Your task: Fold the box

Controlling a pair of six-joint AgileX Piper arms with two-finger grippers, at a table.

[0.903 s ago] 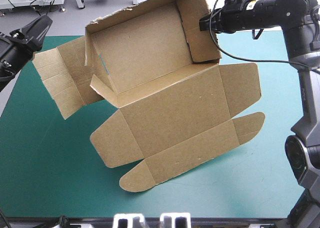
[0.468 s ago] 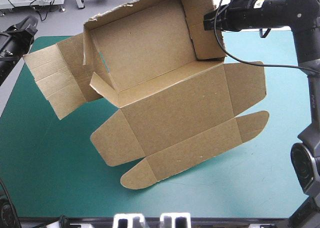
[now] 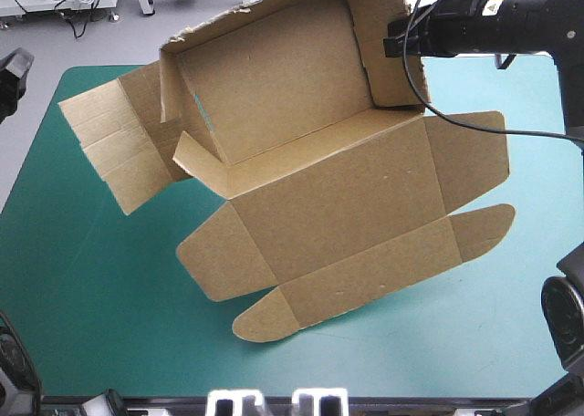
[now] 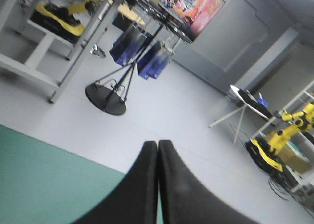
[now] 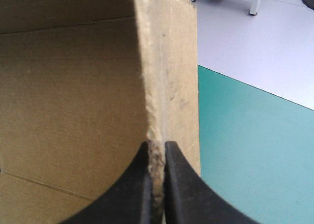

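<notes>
Half-formed box (image 3: 301, 97) tilted up at upper centre of frame.
Right end effector (image 5: 157, 148) pinches its right end wall; left end effector (image 4: 158, 144) is closed on nothing. The left wall panel and lid are not yet folded and hang spread over the desk (image 3: 91, 306).

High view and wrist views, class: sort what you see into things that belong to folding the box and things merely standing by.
Part of the job:
- box, some walls raised, lid flat
- right end effector, shut on the box's end wall

Standing by:
- left end effector, shut, holding nothing, pointing past the table's edge
- teal-green table cover, only a support
</notes>
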